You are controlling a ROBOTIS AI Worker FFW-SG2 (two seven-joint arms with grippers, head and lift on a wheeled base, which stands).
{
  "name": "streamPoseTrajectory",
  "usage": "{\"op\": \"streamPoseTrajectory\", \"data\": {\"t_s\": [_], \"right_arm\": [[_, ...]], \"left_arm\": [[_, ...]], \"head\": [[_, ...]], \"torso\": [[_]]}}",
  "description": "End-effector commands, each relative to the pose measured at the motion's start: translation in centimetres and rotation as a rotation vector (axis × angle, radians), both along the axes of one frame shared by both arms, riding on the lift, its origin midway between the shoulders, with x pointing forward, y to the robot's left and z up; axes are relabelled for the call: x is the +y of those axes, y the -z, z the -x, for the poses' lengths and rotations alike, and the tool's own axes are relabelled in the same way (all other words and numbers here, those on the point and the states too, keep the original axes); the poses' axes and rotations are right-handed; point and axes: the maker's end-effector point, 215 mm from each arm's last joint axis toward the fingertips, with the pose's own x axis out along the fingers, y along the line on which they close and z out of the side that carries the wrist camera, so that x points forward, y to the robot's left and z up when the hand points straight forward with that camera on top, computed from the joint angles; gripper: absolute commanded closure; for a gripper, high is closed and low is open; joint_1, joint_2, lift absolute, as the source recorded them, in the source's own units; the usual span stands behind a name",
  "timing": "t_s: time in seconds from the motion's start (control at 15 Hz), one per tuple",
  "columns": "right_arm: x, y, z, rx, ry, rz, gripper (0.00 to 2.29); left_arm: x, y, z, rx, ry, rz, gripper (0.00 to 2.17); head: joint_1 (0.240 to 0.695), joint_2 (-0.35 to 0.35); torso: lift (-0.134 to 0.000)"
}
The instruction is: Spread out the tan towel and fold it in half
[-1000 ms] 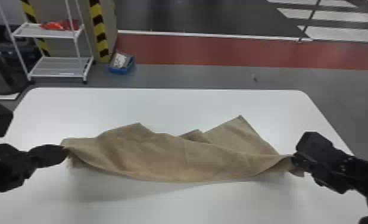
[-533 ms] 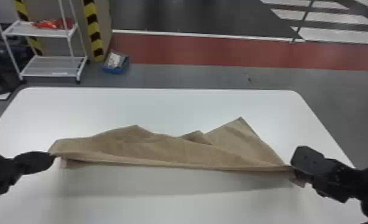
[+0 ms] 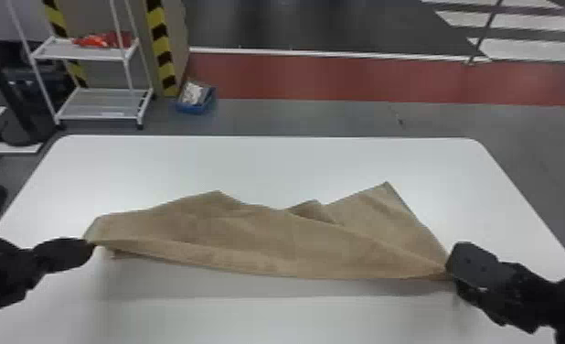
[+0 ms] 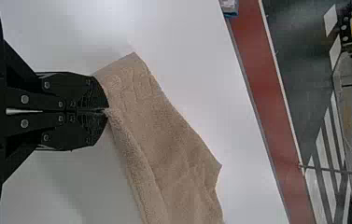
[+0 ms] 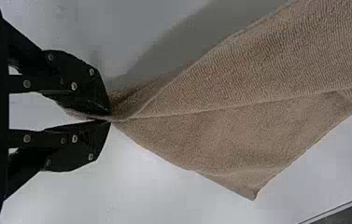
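In the head view my left gripper (image 3: 89, 247) holds the left end of the tan towel (image 3: 258, 238), and my right gripper (image 3: 448, 270) holds its right end. Between them the near edge hangs in a shallow sag, with a shadow on the table below it. The far side is uneven, with peaks and a fold right of centre. In the left wrist view the left gripper (image 4: 106, 111) is shut on a corner of the towel (image 4: 159, 126). The right gripper (image 5: 109, 119) pinches a gathered part of the towel (image 5: 239, 112) in the right wrist view.
The white table (image 3: 268, 164) has bare surface behind and in front of the towel. Beyond it on the floor stand a white shelf rack (image 3: 103, 103) and a blue bin (image 3: 195, 103), both at the far left.
Over the last second the left gripper has moved a little left and down. The towel's near edge went from sagging to nearly straight, then to sagging slightly again.
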Motion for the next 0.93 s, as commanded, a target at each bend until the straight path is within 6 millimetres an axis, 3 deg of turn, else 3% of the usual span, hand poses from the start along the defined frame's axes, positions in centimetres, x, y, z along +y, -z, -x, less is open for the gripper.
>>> {"op": "streamPoseTrajectory", "data": {"t_s": [0.0, 0.87], "right_arm": [[0.5, -0.7, 0.4, -0.014, 0.016, -0.015, 0.83], [1.2, -1.5, 4.3, -0.006, 0.060, -0.020, 0.84]], "left_arm": [[0.2, -0.1, 0.1, -0.001, 0.002, 0.002, 1.44], [2.9, -0.5, 1.9, -0.010, -0.007, 0.008, 1.44]], "head": [[0.695, -0.058], [0.695, -0.002]], "torso": [[-0.124], [-0.124]]}}
